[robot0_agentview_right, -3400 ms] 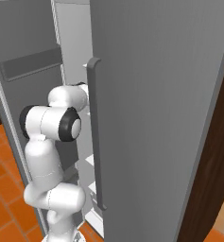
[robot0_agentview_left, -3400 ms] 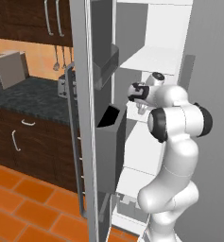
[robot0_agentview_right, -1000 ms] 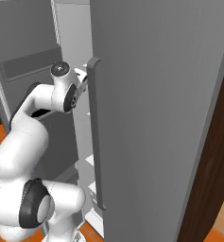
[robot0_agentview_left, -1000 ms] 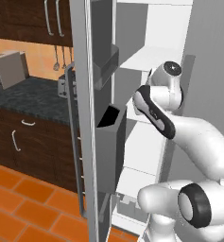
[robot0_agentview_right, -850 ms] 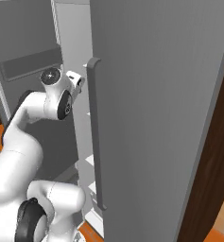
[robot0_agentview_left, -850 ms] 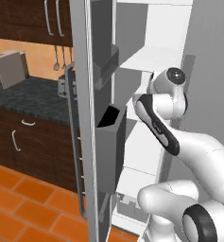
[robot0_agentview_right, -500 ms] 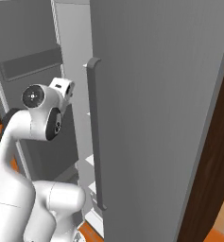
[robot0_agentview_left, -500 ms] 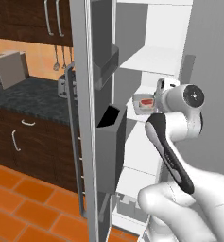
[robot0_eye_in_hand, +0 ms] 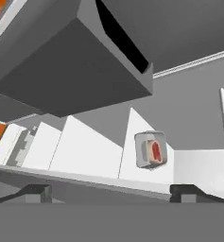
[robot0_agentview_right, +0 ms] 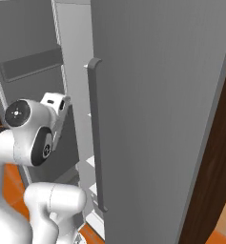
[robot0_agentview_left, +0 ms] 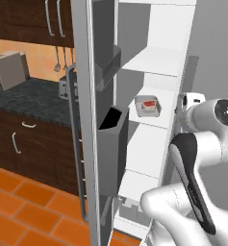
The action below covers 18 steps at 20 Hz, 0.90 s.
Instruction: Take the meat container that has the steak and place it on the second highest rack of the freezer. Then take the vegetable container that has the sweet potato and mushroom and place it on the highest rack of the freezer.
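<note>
The meat container [robot0_agentview_left: 147, 105] is a small grey tray holding the red steak [robot0_agentview_left: 148, 103]. It rests on the second highest rack [robot0_agentview_left: 156, 123] of the open freezer [robot0_agentview_left: 158, 43], under the highest rack [robot0_agentview_left: 151, 63]. The hand view shows the same tray [robot0_eye_in_hand: 151, 150] with the steak [robot0_eye_in_hand: 155, 151] on that white shelf, some way ahead of my gripper [robot0_eye_in_hand: 113, 194]. The gripper is open, its fingertips [robot0_eye_in_hand: 38, 191] wide apart with nothing between them. My arm [robot0_agentview_left: 202, 120] is drawn back at the right of the freezer opening. The vegetable container, sweet potato and mushroom are out of view.
The open freezer door [robot0_agentview_left: 84, 120] carries grey bins [robot0_agentview_left: 110, 144] close on the left of the shelves. The closed right door with its long handle [robot0_agentview_right: 97, 138] stands beside my arm. A dark counter with a toaster [robot0_agentview_left: 8, 69] lies further left.
My arm has swung back and away from the shelf, uncovering the meat container, which stays on the rack. The gripper has stayed open.
</note>
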Motion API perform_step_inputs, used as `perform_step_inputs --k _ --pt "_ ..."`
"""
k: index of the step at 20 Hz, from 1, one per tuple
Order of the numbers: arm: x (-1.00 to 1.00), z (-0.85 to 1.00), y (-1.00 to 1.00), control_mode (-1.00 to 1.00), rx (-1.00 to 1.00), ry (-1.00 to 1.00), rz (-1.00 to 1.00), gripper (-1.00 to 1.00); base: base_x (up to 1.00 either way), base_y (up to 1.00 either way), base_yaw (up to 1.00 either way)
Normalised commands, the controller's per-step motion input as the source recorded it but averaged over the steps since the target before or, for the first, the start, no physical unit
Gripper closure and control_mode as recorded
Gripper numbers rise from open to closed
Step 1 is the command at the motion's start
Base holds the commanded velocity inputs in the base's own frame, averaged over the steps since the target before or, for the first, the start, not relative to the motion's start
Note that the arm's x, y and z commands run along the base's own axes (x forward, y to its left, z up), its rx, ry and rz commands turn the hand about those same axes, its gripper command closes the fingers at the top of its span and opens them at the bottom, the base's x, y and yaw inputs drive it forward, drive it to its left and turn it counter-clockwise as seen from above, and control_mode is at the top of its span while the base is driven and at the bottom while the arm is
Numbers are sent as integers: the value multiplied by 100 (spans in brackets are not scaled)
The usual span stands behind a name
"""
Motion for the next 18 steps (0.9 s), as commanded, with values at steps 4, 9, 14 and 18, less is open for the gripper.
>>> perform_step_inputs --k 4,9,14,18 --pt "-75 -78 -24 -100 -4 0 22 -100 0 0 0" --pt "-30 -71 30 -100 -18 -4 6 -100 0 0 0" --pt "-20 -35 16 100 -9 -2 4 -100 -32 12 5" --pt "0 0 0 100 0 0 0 -100 -100 13 11"
